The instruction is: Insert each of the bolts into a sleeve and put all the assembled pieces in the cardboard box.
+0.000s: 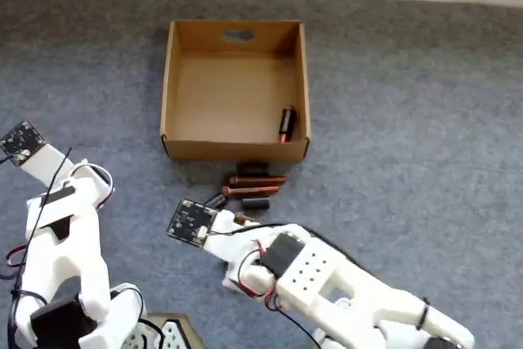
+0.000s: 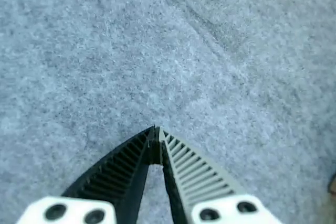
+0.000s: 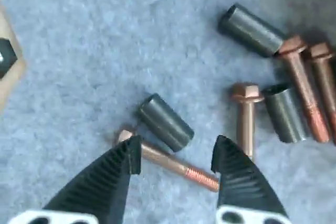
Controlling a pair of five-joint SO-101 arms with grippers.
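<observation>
The cardboard box stands at the back middle of the table, with one assembled bolt and sleeve lying inside at its right. Just in front of the box lie loose copper bolts and dark sleeves. My right gripper is open, low over one dark sleeve and a copper bolt that lies across the gap between its fingers. Beyond it are another bolt, two sleeves and two more bolts. My left gripper is shut on nothing, over bare carpet.
Grey carpet covers the table. The left arm stands at the near left, apart from the parts. The right arm stretches in from the near right. Open carpet lies on both sides of the box.
</observation>
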